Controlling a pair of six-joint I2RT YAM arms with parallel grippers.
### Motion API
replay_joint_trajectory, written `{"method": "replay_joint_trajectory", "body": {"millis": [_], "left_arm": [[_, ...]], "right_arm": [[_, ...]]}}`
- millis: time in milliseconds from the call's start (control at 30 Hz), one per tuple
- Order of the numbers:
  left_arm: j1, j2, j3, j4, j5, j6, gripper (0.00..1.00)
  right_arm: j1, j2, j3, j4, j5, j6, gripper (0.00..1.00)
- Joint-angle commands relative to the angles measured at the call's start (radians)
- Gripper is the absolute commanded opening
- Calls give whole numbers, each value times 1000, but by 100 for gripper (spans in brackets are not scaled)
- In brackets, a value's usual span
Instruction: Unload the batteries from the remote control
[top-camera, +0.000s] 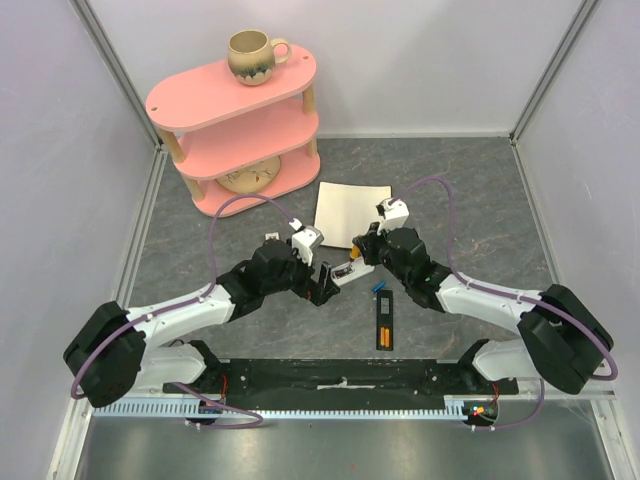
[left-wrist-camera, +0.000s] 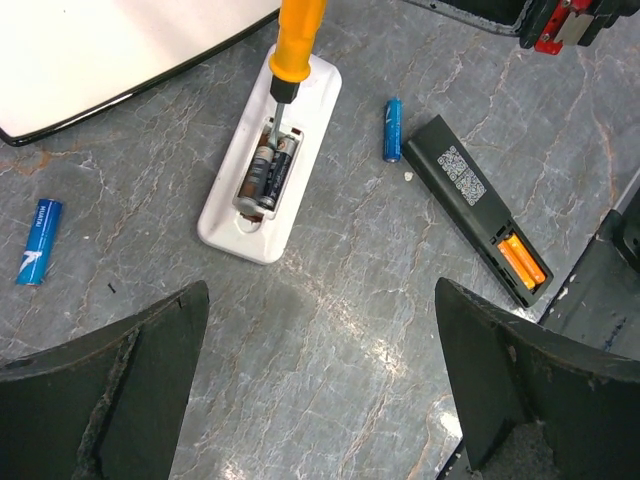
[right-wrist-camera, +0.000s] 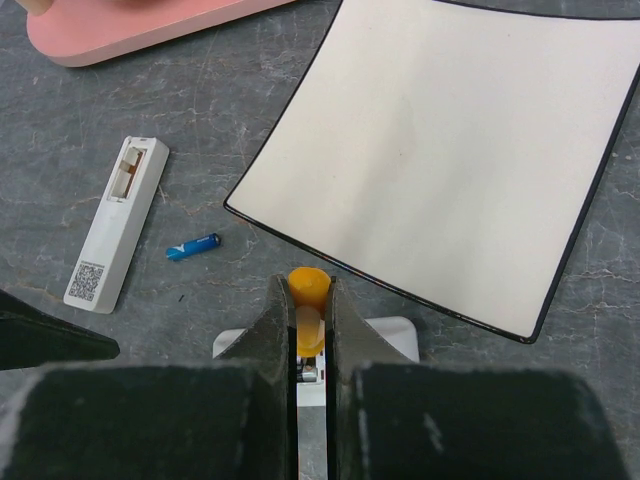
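The right gripper (right-wrist-camera: 308, 292) is closed on the orange handle of a screwdriver (left-wrist-camera: 297, 40). The metal tip is set into the open compartment of a white remote (left-wrist-camera: 268, 215) in the middle of the worktop (left-wrist-camera: 350, 330). Two dark batteries (left-wrist-camera: 270, 170) are seated there side by side. The left gripper (left-wrist-camera: 320, 290) is spread wide just left of that remote, gripping nothing. A blue battery (left-wrist-camera: 392, 128) lies loose beside a black remote (left-wrist-camera: 465, 185), near and right, in which two orange batteries (left-wrist-camera: 522, 260) are seen.
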Motion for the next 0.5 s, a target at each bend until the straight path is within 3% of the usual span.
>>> {"method": "replay_joint_trajectory", "body": {"millis": [0,467], "left_arm": [[5,-8,-5,48,34,-28,99],[14,-15,-15,50,28,-25,97]], "right_arm": [[11,14,33,-5,46,-26,0],[15,81,20,140,-132,120,0]]}}
